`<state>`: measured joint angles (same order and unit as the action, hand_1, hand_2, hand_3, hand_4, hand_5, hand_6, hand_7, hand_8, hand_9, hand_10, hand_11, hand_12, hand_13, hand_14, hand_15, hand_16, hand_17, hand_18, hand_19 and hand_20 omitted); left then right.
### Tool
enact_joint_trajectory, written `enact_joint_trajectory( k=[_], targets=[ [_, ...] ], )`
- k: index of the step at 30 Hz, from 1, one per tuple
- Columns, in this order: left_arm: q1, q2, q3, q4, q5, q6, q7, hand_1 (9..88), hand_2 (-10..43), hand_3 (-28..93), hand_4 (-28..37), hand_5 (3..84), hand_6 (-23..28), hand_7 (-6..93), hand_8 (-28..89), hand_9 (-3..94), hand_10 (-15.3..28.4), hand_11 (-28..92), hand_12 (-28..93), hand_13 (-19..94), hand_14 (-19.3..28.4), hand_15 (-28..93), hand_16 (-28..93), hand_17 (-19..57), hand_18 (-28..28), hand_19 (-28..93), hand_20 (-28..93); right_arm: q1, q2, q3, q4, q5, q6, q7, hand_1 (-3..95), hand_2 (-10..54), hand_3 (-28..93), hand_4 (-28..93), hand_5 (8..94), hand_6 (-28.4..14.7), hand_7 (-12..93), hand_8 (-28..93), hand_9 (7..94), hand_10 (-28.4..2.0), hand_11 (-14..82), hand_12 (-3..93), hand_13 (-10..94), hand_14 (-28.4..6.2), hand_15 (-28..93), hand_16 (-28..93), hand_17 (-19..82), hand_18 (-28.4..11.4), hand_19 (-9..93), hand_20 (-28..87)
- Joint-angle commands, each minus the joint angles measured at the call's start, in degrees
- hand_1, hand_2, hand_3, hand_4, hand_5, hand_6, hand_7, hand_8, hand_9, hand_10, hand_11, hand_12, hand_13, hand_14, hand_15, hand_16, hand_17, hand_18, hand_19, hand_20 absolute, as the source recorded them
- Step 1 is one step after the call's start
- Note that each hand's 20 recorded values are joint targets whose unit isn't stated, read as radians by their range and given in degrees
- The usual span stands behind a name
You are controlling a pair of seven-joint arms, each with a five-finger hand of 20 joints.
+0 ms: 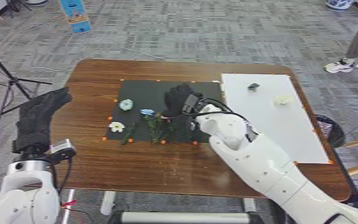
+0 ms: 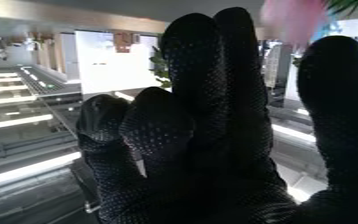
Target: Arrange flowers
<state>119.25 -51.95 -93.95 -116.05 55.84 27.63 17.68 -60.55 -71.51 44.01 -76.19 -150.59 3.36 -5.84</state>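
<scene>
Table of brown wood carries a white sheet on the right and a black mat, where most of the flowers lie. Right hand is over the mat and is the one nearer to the flowers; it holds the pink flower by the stem. Left hand is at the left of the table, with extended fingers and no flower.

Blue flower lies to the left of the right hand and a little nearer to the robot. The long axis of the green stems runs roughly toward the robot, so a later grasp should probably close across them. Pale flower and white flower are farther left. In the wrist view, pink bloom appears near the thumb, beyond the fingertips. On the flowers I can read no label or brand.
</scene>
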Motion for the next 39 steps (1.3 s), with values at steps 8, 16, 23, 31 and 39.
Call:
enact_joint_trajectory(
  k=[8, 16, 23, 31, 39],
  targets=[
    [-3.3, 9.72, -0.05, 0.53, -0.08, -5.56, -2.03, 29.4, 22.6, 72, -28.3, 53.0, 3.3, 16.3, -9, 53.0, 13.4, 20, 9, 41, 12.6, 13, -3, 10.6, 7.4, 6, 17, 6.0, 7.8, -3.5, -6.3, 5.4, -0.4, 1.3, 25.2, -5.8, 66, -15, 75.2, 1.9, 22, -11, 86.0, -12.1, 36.6, 29.7, 76, -12.2, 71, 43, 35, -26.5, 80, 65],
    [-6.9, 16.28, 0.05, 1.22, -0.02, -8.39, -2.73, 29.4, 22.5, 72, -28.3, 52.8, 3.2, 16.4, -9, 52.9, 13.4, 20, 9, 41, 12.6, 13, -3, 10.5, 7.7, 6, 17, 5.0, 15.5, -1.9, -13.0, 9.4, -1.8, 1.9, 24.8, -5.1, 66, -16, 74.1, 2.0, 22, -11, 85.0, -12.6, 36.1, 29.4, 75, -12.5, 70, 42, 34, -26.4, 79, 65],
    [-6.1, 16.11, -0.77, 0.48, 0.05, -8.44, -2.64, 29.6, 22.5, 71, -28.3, 52.8, 3.2, 16.4, -9, 52.8, 13.4, 20, 9, 41, 12.7, 13, -3, 10.5, 7.7, 6, 17, -2.0, 22.3, 6.4, -15.6, 10.7, 1.4, 3.2, 24.5, -4.3, 67, -16, 67.8, 1.4, 23, -10, 78.1, -13.7, 29.7, 27.4, 71, -13.1, 58, 38, 29, -24.8, 71, 62],
    [-3.2, 13.94, -2.38, -0.55, 0.11, -7.87, -2.7, 29.5, 22.3, 72, -28.3, 52.7, 3.1, 16.6, -9, 52.8, 13.4, 20, 10, 40, 13.0, 14, -2, 9.6, 9.5, 8, 17, -9.7, 25.4, 18.8, -9.5, 5.3, 6.8, 2.6, 22.8, -8.7, 70, -18, 52.2, -1.2, 21, -9, 60.9, -14.4, 21.3, 24.6, 57, -16.0, 43, 33, 20, -23.3, 55, 54],
    [0.7, 10.7, -4.64, -2.17, 0.38, -6.46, -1.74, 28.4, 16.1, 72, -27.8, 52.0, 2.7, 17.4, -9, 52.2, 13.0, 21, 10, 40, 14.1, 16, -1, 7.5, 11.8, 11, 18, -16.4, 24.0, 30.4, -5.3, 0.6, 1.9, 2.0, 18.2, -9.5, 69, -20, 42.5, -2.6, 20, -8, 54.4, -15.0, 19.6, 23.9, 55, -16.3, 39, 31, 20, -23.8, 55, 53]
  ],
)
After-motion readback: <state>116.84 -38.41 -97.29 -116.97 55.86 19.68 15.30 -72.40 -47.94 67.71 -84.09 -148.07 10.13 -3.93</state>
